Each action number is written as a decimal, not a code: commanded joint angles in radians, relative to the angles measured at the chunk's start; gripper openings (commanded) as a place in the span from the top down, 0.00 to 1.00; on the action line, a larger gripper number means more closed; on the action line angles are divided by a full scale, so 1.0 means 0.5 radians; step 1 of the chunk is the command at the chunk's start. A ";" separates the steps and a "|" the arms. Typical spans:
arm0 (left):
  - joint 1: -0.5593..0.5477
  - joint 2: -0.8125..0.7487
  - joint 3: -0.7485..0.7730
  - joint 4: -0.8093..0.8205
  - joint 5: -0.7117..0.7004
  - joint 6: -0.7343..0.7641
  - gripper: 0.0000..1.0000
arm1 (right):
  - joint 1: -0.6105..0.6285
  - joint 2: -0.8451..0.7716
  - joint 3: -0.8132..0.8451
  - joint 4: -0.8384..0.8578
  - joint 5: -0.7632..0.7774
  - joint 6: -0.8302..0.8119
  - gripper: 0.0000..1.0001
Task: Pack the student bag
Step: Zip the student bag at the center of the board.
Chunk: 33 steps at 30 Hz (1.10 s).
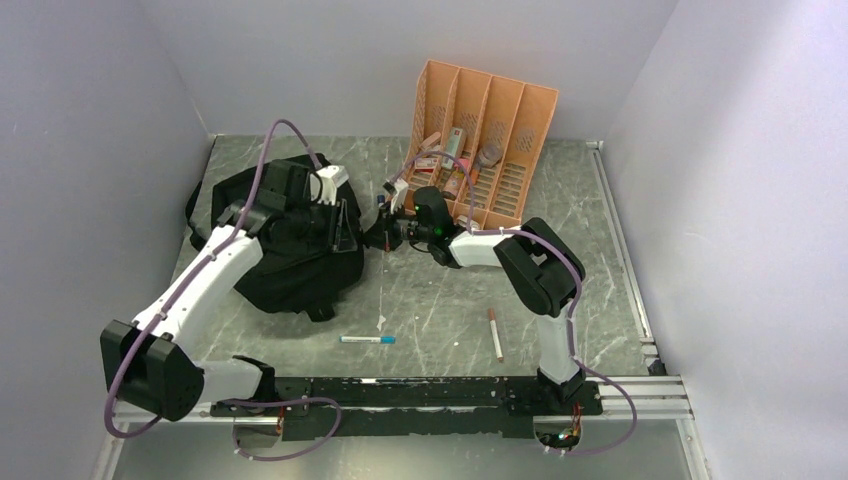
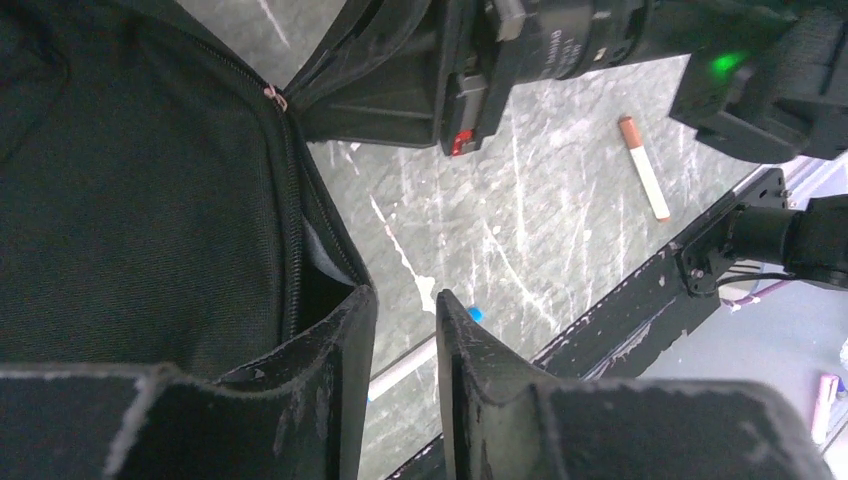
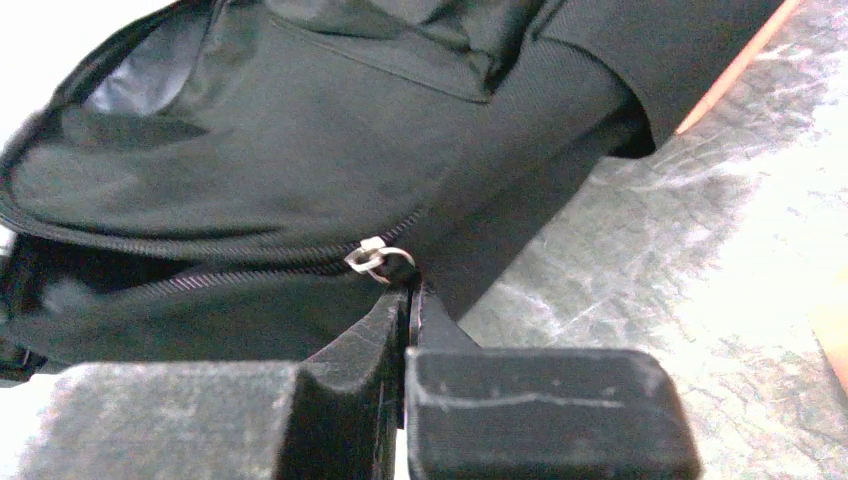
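Observation:
The student bag [image 1: 290,250] is a black backpack lying at the left of the table, its zipper partly undone [image 3: 200,250]. My right gripper [image 3: 410,292] is shut on the metal zipper pull [image 3: 378,260] at the bag's right edge; from above this gripper [image 1: 378,237] sits just right of the bag. My left gripper [image 2: 405,305] hangs over the bag's right rim [image 2: 300,230], jaws open a narrow way with nothing between them. In the top view the left gripper [image 1: 342,222] is close beside the right one.
An orange slotted organizer [image 1: 485,130] with several small items stands at the back. A white pen with blue ends [image 1: 367,340] and a white pen with a reddish tip [image 1: 495,333] lie on the table in front. A black rail [image 1: 420,392] runs along the near edge.

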 commanded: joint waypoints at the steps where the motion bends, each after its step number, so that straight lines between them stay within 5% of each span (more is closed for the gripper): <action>1: -0.002 -0.067 0.123 0.047 0.125 0.008 0.64 | 0.008 -0.042 -0.019 0.019 0.004 -0.010 1.00; 7: 0.000 0.055 0.095 -0.189 -0.238 0.069 0.67 | 0.008 -0.035 -0.016 -0.005 0.010 -0.016 1.00; 17: -0.003 0.013 0.102 0.025 -0.673 -0.008 0.58 | 0.007 -0.038 -0.013 0.002 -0.017 0.012 1.00; 23: -0.002 0.260 0.280 0.082 -1.150 -0.366 0.46 | 0.022 -0.087 -0.070 0.067 0.037 -0.042 1.00; 27: 0.020 0.435 0.343 0.285 -1.122 -0.617 0.36 | 0.032 -0.148 -0.147 0.190 0.066 -0.059 1.00; 33: 0.035 0.786 0.411 0.513 -0.924 -0.808 0.36 | 0.035 -0.272 -0.187 0.277 0.073 -0.063 1.00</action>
